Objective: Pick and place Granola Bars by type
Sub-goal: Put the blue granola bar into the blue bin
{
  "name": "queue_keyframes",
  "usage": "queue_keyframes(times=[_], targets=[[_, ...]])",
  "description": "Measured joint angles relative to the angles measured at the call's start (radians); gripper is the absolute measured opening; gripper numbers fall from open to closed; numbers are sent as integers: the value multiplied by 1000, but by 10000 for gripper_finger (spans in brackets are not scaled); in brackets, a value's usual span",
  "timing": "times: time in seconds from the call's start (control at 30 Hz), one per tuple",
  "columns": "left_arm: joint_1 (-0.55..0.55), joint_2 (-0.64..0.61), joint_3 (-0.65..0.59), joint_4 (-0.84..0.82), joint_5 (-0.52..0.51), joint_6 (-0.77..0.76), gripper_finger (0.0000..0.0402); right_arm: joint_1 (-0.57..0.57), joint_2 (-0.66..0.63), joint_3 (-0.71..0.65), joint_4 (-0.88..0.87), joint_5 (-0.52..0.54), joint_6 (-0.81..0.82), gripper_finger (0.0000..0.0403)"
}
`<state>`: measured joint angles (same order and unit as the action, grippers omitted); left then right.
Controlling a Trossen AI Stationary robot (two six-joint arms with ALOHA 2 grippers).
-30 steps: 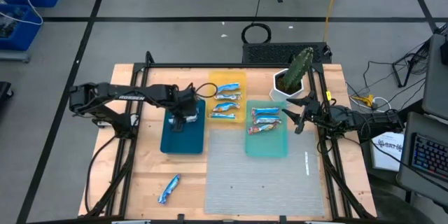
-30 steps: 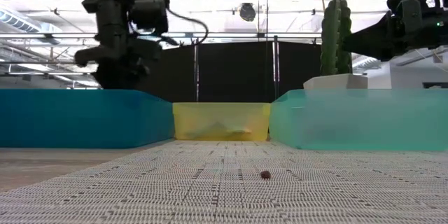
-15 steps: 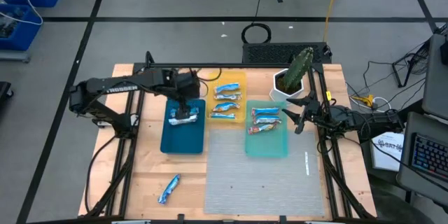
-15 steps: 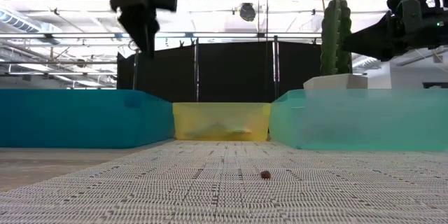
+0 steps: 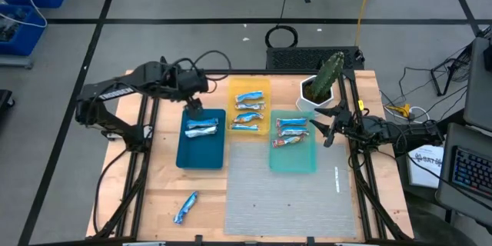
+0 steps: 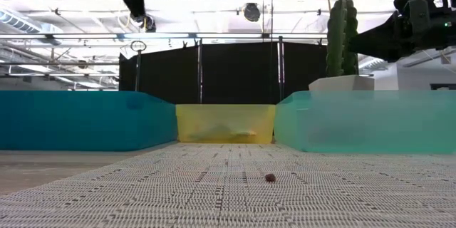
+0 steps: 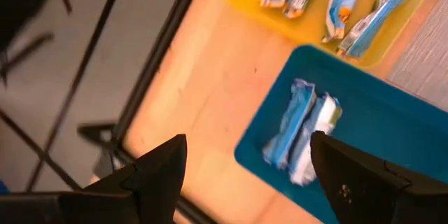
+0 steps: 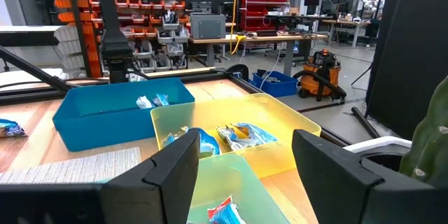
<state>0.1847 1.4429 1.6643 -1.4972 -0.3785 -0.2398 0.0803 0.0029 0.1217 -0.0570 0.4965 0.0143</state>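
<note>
Left gripper (image 5: 194, 106) hung released over blue tray's (image 5: 201, 154) far rim; I noted cactus (image 5: 329, 74) beside right gripper (image 5: 324, 127), also released.

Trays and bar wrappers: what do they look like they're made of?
The blue tray, yellow tray and teal tray look like thin plastic: in the low view their walls let light through. The bars seem wrapped in glossy foil or plastic film, since the wrappers crinkle and catch highlights. Which film it is can't be told.
</note>
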Motion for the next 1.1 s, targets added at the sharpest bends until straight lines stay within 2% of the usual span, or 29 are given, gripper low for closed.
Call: queue_keyframes(times=[0.1,0.33,0.77,1.1], targets=[[-28,0,31,-76,8,-135,298,0,0,0,0,0,0,222],[-148,0,50,-74,137,-367,285,0,0,0,0,0,0,222],[-440,108,80,-71,173,-737,245,0,0,0,0,0,0,222],[-612,233,80,-70,390,-1024,217,0,0,0,0,0,0,222]])
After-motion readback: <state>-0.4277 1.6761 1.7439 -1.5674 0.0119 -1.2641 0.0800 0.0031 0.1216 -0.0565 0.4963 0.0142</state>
